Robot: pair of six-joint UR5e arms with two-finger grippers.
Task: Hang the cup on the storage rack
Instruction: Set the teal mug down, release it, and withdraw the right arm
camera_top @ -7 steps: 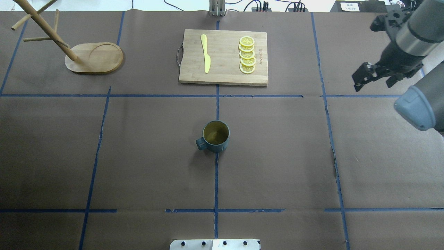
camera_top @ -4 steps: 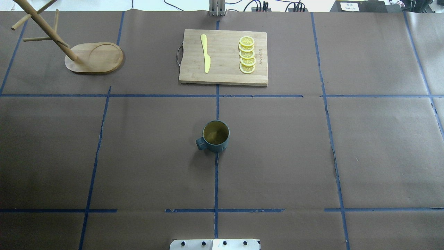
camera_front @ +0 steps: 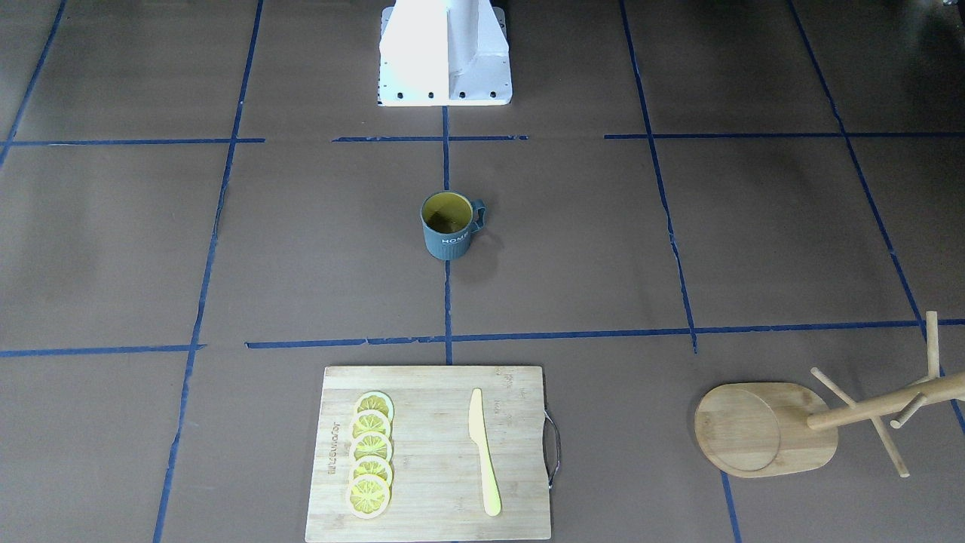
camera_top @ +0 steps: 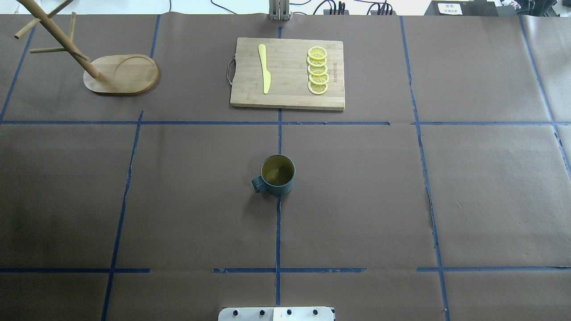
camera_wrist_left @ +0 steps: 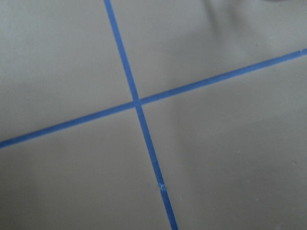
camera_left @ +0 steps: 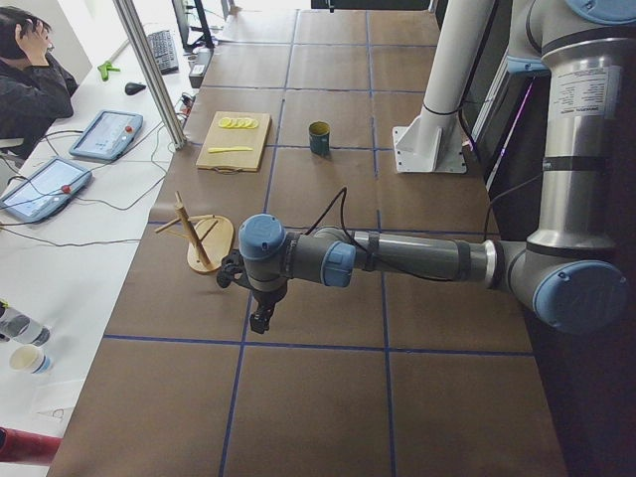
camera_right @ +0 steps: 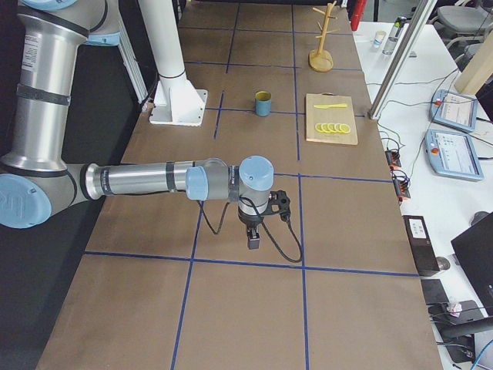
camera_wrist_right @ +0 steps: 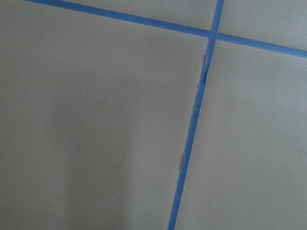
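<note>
The dark blue-grey cup (camera_top: pixel 277 174) with yellow interior stands upright at the table's middle, handle toward my left; "HOME" shows on it in the front-facing view (camera_front: pixel 449 225). The bamboo storage rack (camera_top: pixel 121 74) stands at the far left, its pegs bare, and also shows in the front-facing view (camera_front: pixel 765 430). My left gripper (camera_left: pixel 260 320) shows only in the exterior left view, nearer the camera than the rack, far from the cup. My right gripper (camera_right: pixel 254 240) shows only in the exterior right view, high over the table's right end. Both are open.
A wooden cutting board (camera_top: pixel 290 96) at the far middle carries a yellow knife (camera_top: pixel 264 69) and several lemon slices (camera_top: pixel 317 70). The robot's white base (camera_front: pixel 445 53) stands at the table's near edge. Both wrist views show only brown paper and blue tape lines.
My right arm, seen at the overhead view's right edge 1.0 s ago, has left that view. The cup and rack have not moved.
</note>
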